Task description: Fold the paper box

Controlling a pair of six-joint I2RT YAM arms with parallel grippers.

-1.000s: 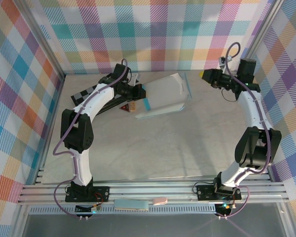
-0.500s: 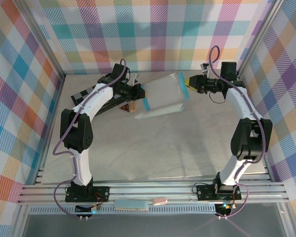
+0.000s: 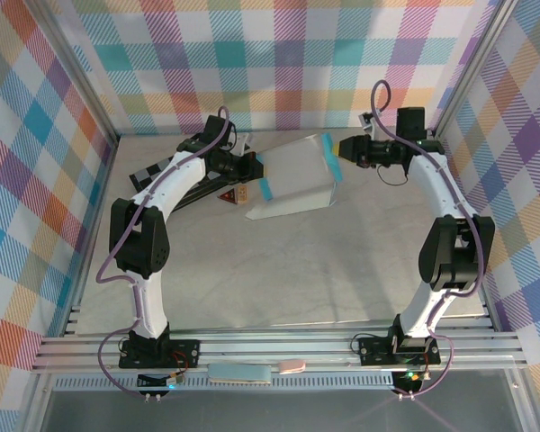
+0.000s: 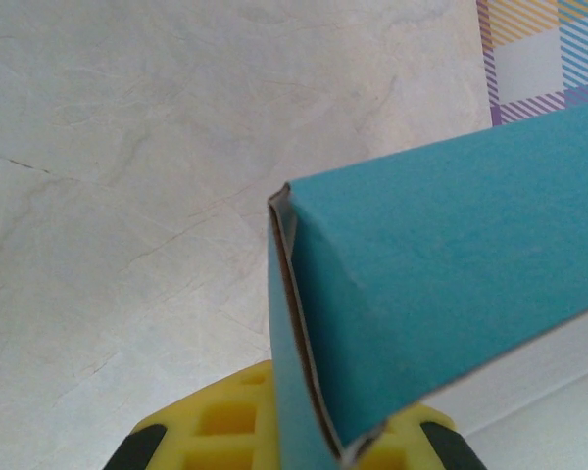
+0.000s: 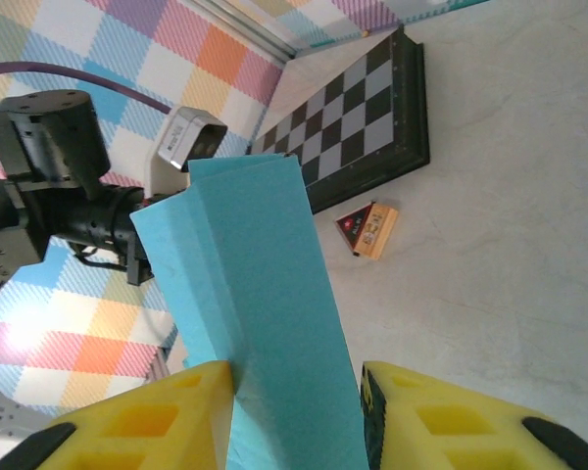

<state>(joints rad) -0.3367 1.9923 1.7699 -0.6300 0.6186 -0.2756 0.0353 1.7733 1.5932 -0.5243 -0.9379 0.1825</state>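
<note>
Above the pale marbled table [image 3: 279, 270], the paper box [image 3: 295, 175], turquoise-blue thin card with a paler inside, is held between the two arms, right of the black-and-grey checkerboard [image 3: 157, 171]. The risk we see is that a push from one end against a fixed pinch could buckle this thin card off its crease or tug it free. The left gripper [image 3: 257, 169] is clamped on the box's left edge. The right gripper [image 3: 340, 148] straddles its right end, yellow fingers partway apart with card filling the gap. Whether they press, we cannot tell. A small orange carton [image 3: 235, 193] lies just beside the box.
</note>
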